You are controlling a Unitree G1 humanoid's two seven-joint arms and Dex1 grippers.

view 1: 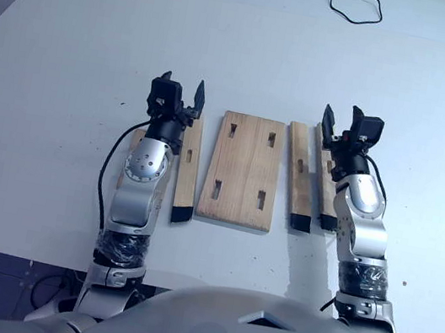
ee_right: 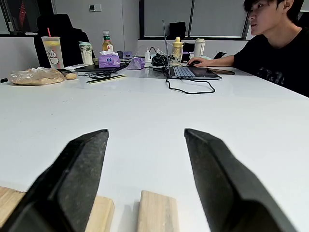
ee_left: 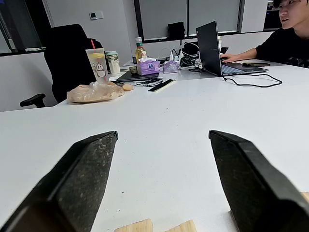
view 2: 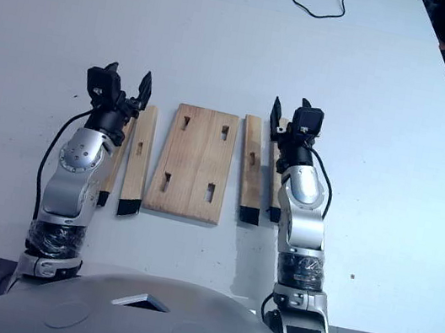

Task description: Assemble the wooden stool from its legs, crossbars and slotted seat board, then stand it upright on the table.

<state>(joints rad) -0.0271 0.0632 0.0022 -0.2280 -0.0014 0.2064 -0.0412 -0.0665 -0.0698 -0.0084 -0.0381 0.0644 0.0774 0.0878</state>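
From my station I see the slotted seat board (view 1: 243,170) lying flat at the middle of the smooth white table (view 1: 249,60). It is a pale wooden rectangle with visible grain and four small rectangular slots, and its long axis runs straight away from the robot.

Four narrow wooden slats lie roughly parallel to it, all pointing the same way. The inner left leg (view 1: 188,174) is just beside the board and has a black tip at its near end. The outer left leg (view 1: 135,142) is mostly covered by the arm. The inner right leg (view 1: 295,179) and outer right leg (view 1: 322,183) sit side by side, also black-tipped nearest the robot.

The left gripper (view 1: 183,87) hangs over the far ends of the left legs with its black, grainy wedge fingers spread apart and nothing between them. The right gripper (view 1: 342,116) is likewise spread wide and empty over the far ends of the right legs.
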